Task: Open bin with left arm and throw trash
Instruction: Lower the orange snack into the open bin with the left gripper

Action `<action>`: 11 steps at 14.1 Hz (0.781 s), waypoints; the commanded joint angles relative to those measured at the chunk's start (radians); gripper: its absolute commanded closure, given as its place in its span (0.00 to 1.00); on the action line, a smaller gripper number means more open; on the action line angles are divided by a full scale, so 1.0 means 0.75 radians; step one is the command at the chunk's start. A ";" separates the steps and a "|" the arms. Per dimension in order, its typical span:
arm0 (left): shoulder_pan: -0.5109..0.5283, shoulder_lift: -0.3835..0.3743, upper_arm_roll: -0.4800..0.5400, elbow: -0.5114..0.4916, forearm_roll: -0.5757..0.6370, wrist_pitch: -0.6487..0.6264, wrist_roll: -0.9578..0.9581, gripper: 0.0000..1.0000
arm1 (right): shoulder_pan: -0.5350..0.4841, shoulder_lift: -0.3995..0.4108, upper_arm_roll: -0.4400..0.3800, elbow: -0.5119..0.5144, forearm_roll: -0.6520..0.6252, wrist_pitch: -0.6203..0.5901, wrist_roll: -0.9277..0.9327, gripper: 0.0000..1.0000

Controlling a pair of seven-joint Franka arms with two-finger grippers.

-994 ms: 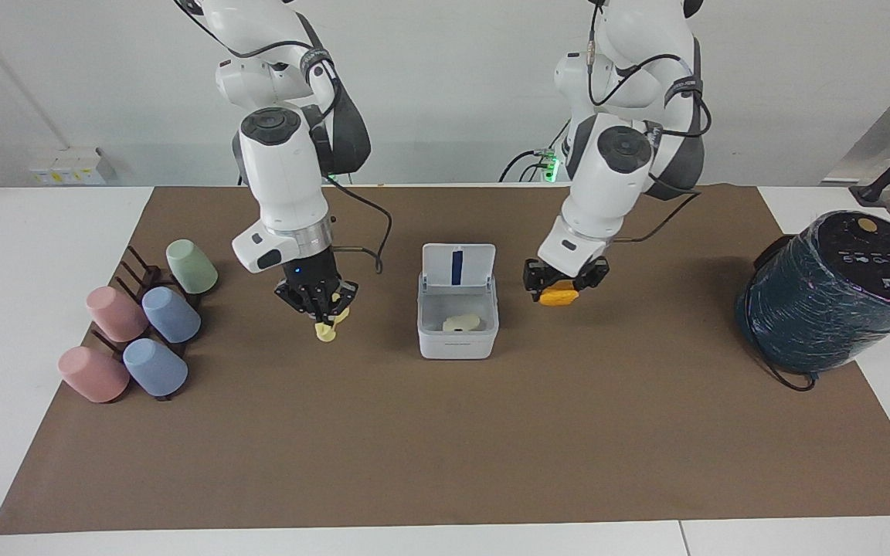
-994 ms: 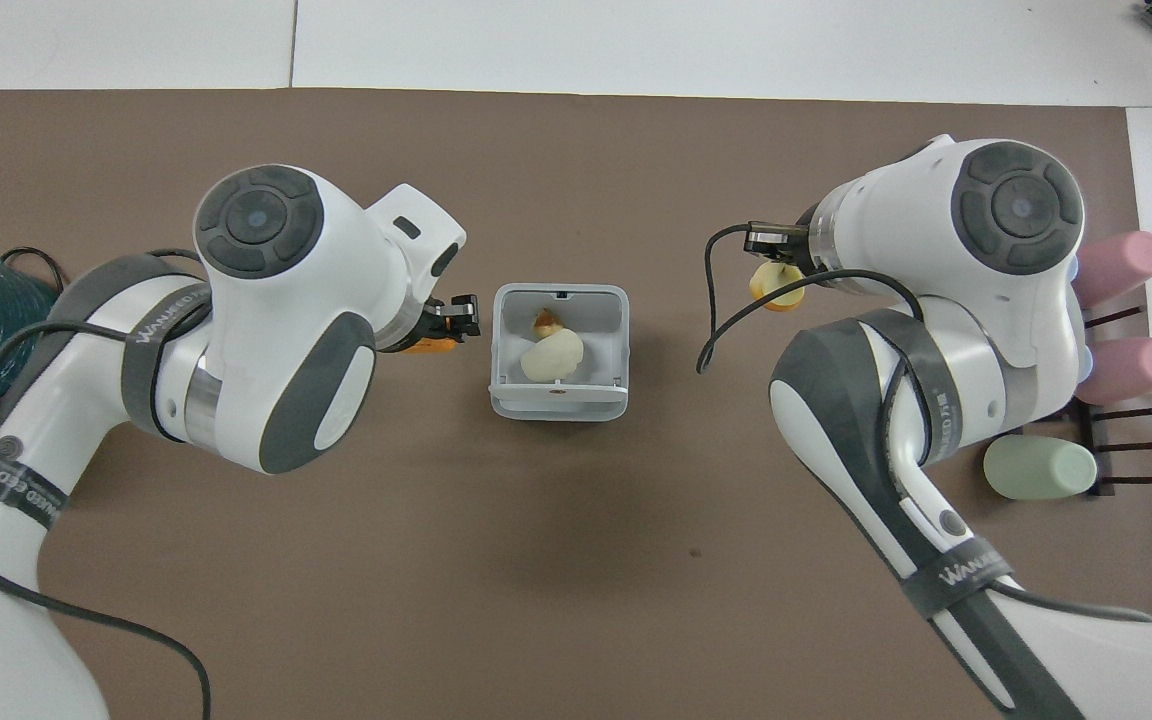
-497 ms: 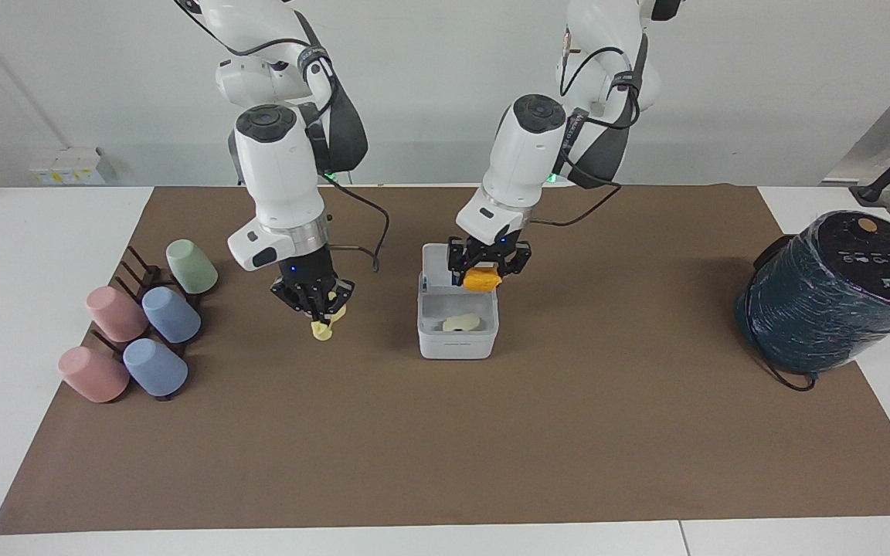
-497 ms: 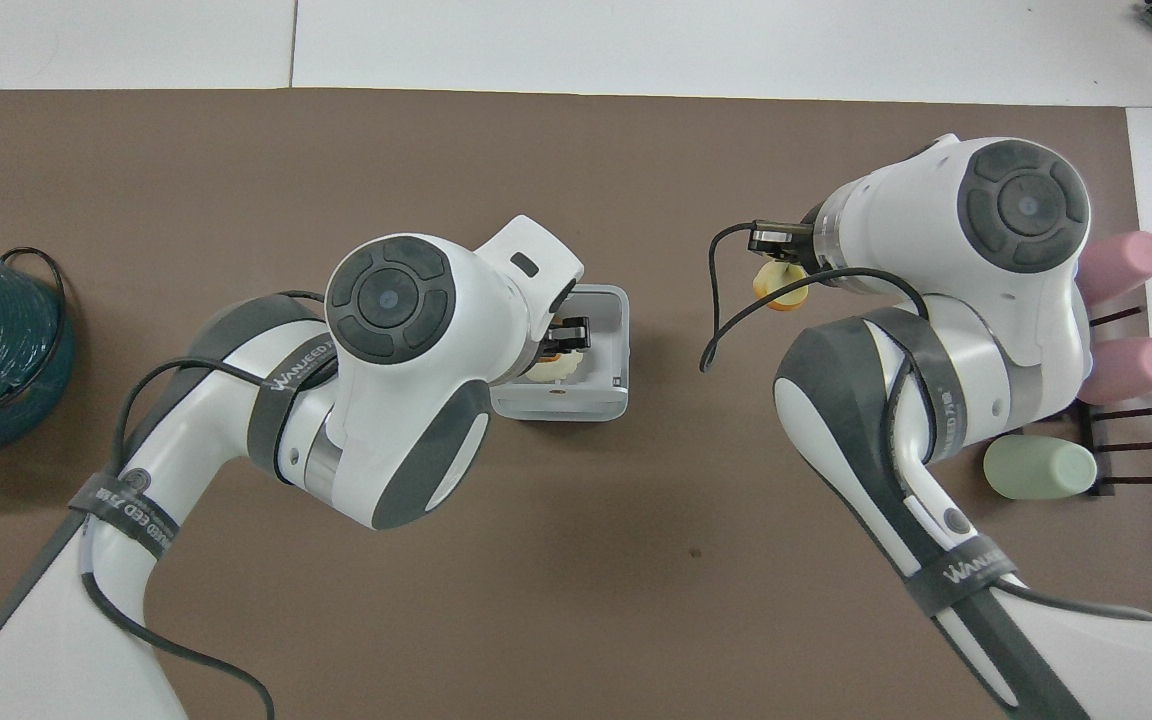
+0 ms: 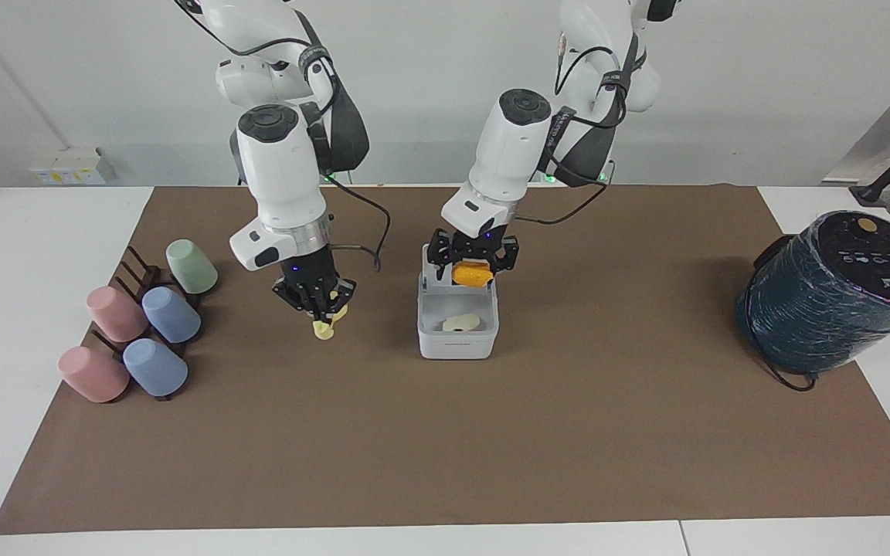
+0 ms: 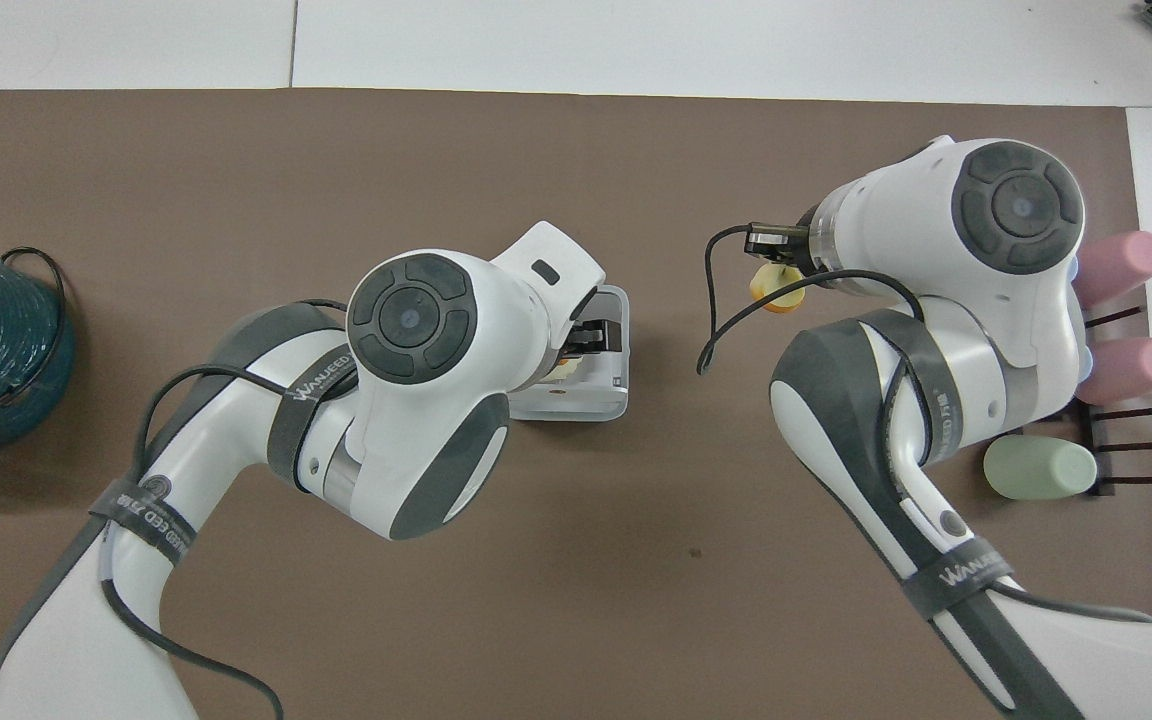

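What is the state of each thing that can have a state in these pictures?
Bin: open, lid up.
Cream wedge: lying inside the bin.
Orange lump: being let go by the left gripper, over the bin.
Pale yellow slab: held by the right gripper, above the mat beside the bin.
Pastel cups: five, lying tilted on the dark rack.
Teal cylinder: tilted, at the left arm's end of the table.
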 commanded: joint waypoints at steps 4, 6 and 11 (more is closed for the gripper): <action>-0.018 0.008 0.021 0.016 -0.026 0.078 -0.006 0.00 | 0.004 -0.010 0.014 -0.014 0.047 0.007 -0.012 1.00; -0.034 0.023 0.023 -0.013 -0.053 0.152 -0.020 0.00 | 0.010 -0.010 0.014 -0.016 0.049 0.007 -0.012 1.00; -0.032 0.027 0.023 -0.015 -0.059 0.176 -0.020 0.00 | 0.019 -0.002 0.016 -0.018 0.049 0.009 -0.012 1.00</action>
